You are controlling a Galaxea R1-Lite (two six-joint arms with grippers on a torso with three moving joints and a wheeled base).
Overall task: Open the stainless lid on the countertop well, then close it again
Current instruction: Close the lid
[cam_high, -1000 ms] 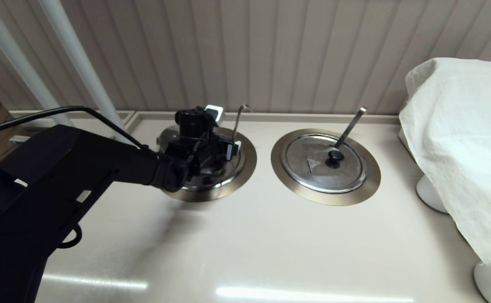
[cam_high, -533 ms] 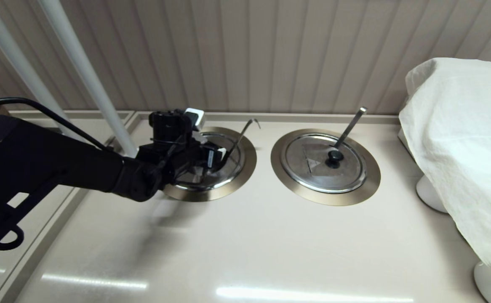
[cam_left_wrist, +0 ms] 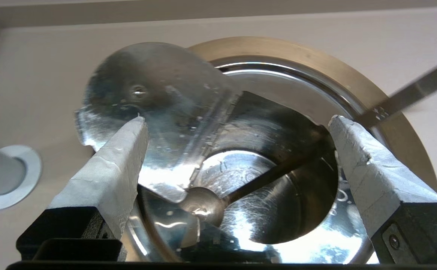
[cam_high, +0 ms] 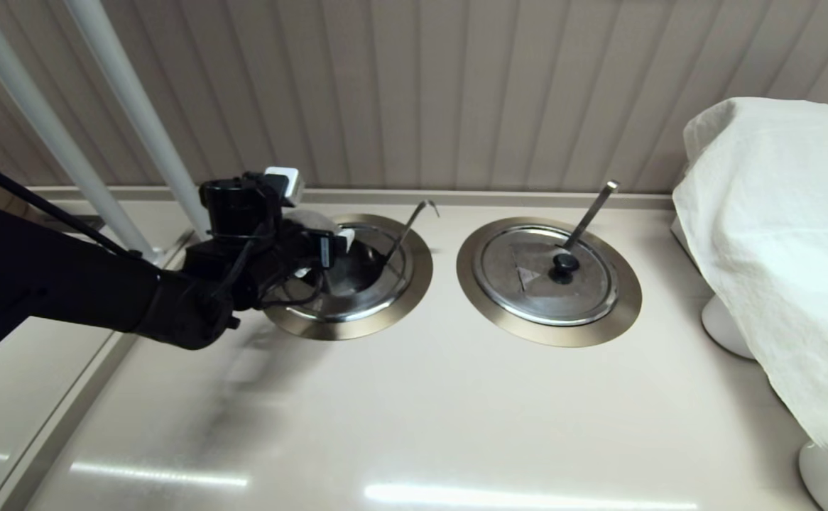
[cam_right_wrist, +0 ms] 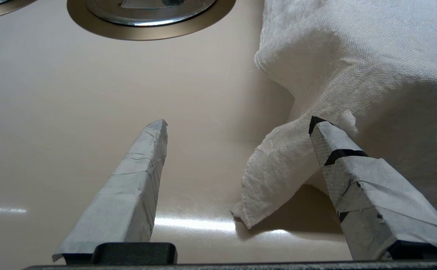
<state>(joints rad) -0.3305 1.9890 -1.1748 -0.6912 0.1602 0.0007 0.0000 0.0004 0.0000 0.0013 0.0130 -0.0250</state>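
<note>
I see my left gripper (cam_left_wrist: 237,122) hanging over the left well (cam_high: 414,273), its fingers (cam_left_wrist: 106,176) spread wide with nothing between them. In the left wrist view the lid (cam_left_wrist: 154,108) stands tipped up, half folded back, its shiny underside facing the camera; it sits just beyond one fingertip and partly behind it, and I cannot tell whether it touches that finger. Between the fingers the well lies open, with a ladle bowl (cam_left_wrist: 201,204) resting in the bottom and its handle (cam_left_wrist: 402,99) running out past the other fingertip and over the bronze ring. From the head view the handle's hooked end (cam_high: 425,206) rises at the far edge of the ring, beyond the fingers. The twin lid (cam_high: 545,273) sits shut in its own ring, well off to the side of my left fingers. My right gripper (cam_right_wrist: 237,125) is parked low over the bench (cam_right_wrist: 72,93), fingers released and apart, one tip right at the edge of a white cloth (cam_right_wrist: 353,56).
</note>
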